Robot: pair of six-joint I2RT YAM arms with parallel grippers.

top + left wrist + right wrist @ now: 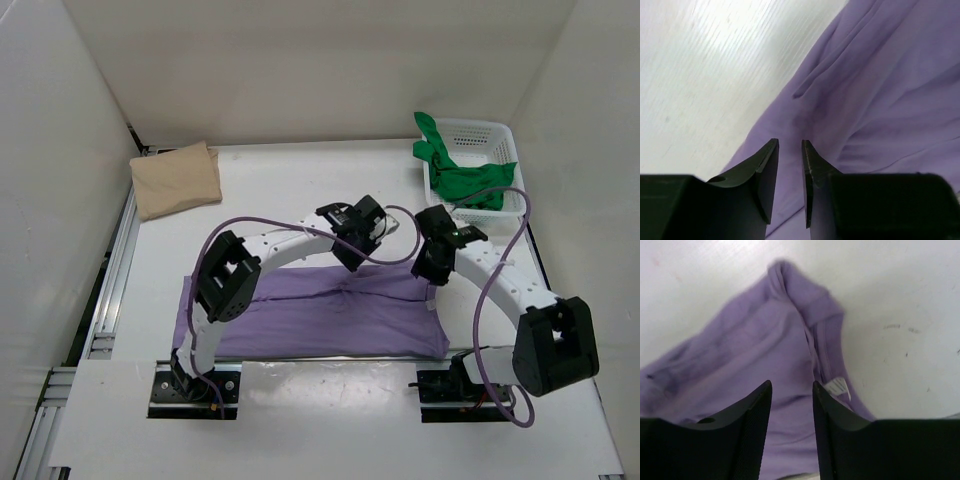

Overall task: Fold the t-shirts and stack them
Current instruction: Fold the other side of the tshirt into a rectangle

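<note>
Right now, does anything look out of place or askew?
The green t-shirt lies crumpled in the basket, one end hanging over its far-left rim. The purple t-shirt is rumpled along its far edge, with its label showing. The tan t-shirt sits folded.

T-shirts: purple [330, 315] flat, tan [177, 178] folded, green [465, 180] crumpled

The purple shirt [330, 315] is soft, matt cloth, finely creased. The tan shirt [177, 180] and the green shirt [470, 180] look like the same dull cloth. The basket [495, 135] is white plastic mesh. The bench [300, 190] is smooth white, slightly glossy and faintly scuffed. The fingers [767, 175] are matt black plastic.
</note>
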